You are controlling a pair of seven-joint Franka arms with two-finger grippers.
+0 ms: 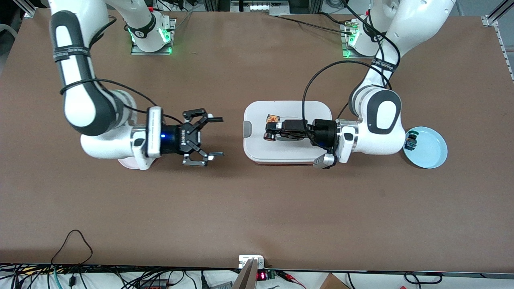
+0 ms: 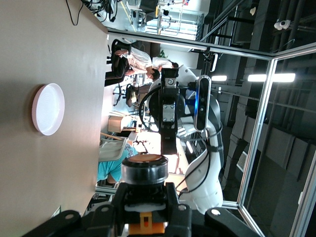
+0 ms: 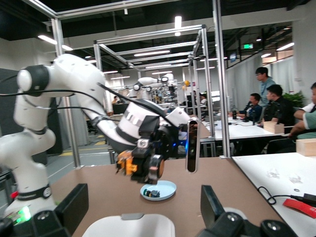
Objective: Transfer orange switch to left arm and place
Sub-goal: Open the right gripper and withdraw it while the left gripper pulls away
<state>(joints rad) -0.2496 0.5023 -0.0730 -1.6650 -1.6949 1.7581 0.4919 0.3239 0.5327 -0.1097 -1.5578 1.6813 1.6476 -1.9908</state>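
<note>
Left claw (image 1: pixel 270 133) over white box (image 1: pixel 257 148), fingers clamped on orange switch (image 1: pixel 271 127), switch held horizontal, cap end pointing toward front edge of table

Right claw (image 1: pixel 213 136) jaws spread wide, nothing between them, in air over bare surface (image 1: pixel 241 208) toward right arm's end, facing left claw, gap between the two

Light-blue plate (image 1: pixel 431 154) at left arm's end holds small dark part (image 1: pixel 411 141); pink plate (image 2: pixel 48 109) lies under right arm

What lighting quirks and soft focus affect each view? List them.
Front view: even overhead light, soft shadows under both arms, green glow at the bases. Left wrist view: the orange switch in the left end effector looks soft up close; ceiling lights flare. Right wrist view: the right end effector is dark against the brown table.
</note>
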